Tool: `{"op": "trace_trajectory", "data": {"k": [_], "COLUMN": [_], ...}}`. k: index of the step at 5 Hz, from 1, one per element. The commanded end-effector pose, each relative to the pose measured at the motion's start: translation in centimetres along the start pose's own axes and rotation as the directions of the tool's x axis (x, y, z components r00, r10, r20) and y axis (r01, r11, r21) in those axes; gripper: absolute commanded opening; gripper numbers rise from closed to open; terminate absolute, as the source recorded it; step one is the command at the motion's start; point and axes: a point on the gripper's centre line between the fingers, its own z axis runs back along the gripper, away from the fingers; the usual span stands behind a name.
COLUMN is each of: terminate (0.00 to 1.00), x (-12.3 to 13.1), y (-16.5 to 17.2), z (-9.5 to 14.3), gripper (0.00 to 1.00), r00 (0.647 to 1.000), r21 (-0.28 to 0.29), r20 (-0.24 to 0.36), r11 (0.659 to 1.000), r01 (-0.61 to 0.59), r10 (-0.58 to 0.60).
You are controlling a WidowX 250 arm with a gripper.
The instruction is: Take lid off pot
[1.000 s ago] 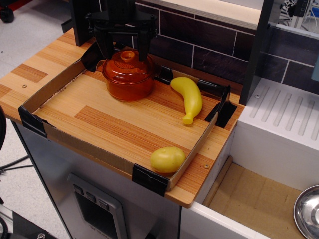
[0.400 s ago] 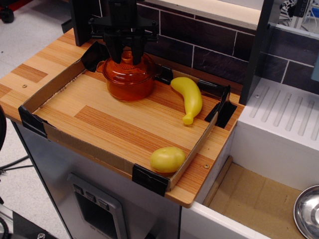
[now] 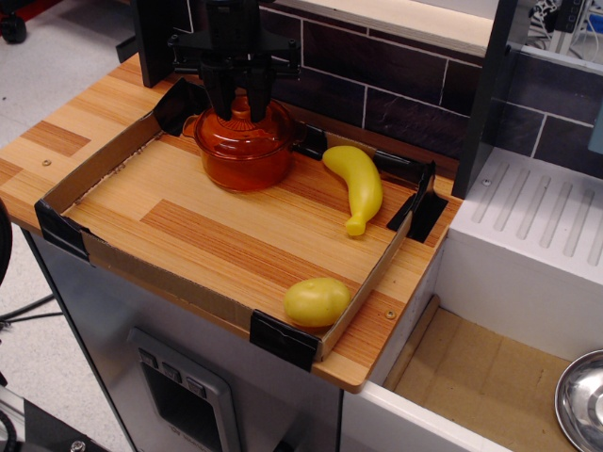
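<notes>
The orange translucent pot (image 3: pixel 241 162) stands at the back left of the wooden tray area. Its domed orange lid (image 3: pixel 239 133) sits on it. My black gripper (image 3: pixel 239 102) comes straight down over the lid. Its two fingers are closed around the small knob at the lid's centre, which they hide. The lid still rests on the pot's rim.
A yellow banana (image 3: pixel 356 183) lies right of the pot. A yellow potato-like object (image 3: pixel 317 301) sits at the front right corner. A low cardboard wall (image 3: pixel 141 273) with black corner clips rings the board. A white sink area and a metal bowl (image 3: pixel 580 400) are to the right.
My fingers, spread wide on either side of the knob a second ago, have closed in on the knob. The pot and lid have stayed in place.
</notes>
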Motion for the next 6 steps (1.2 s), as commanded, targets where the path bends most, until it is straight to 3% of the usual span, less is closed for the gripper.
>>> {"op": "trace_trajectory", "data": {"k": [1,2,3,4,6], "terminate": [0.0,0.0,0.0,0.0,0.0], "x": [-2.6,-5.3,-7.2,-8.5,-8.9], "y": [-0.8,-0.7,-0.8,-1.3,-2.0], "z": [5.6,6.6,5.5,3.1,-0.6], "gripper": [0.0,0.0,0.0,0.0,0.0], "r00": [0.997,0.996,0.993,0.988,0.986], "r21": [-0.09,-0.103,-0.074,-0.028,0.013], "r20": [0.067,0.035,0.022,-0.016,-0.031], "r11": [0.995,0.991,0.99,0.988,0.987], "r01": [0.04,0.088,0.117,0.152,0.162], "r10": [-0.034,-0.085,-0.115,-0.152,-0.161]}}
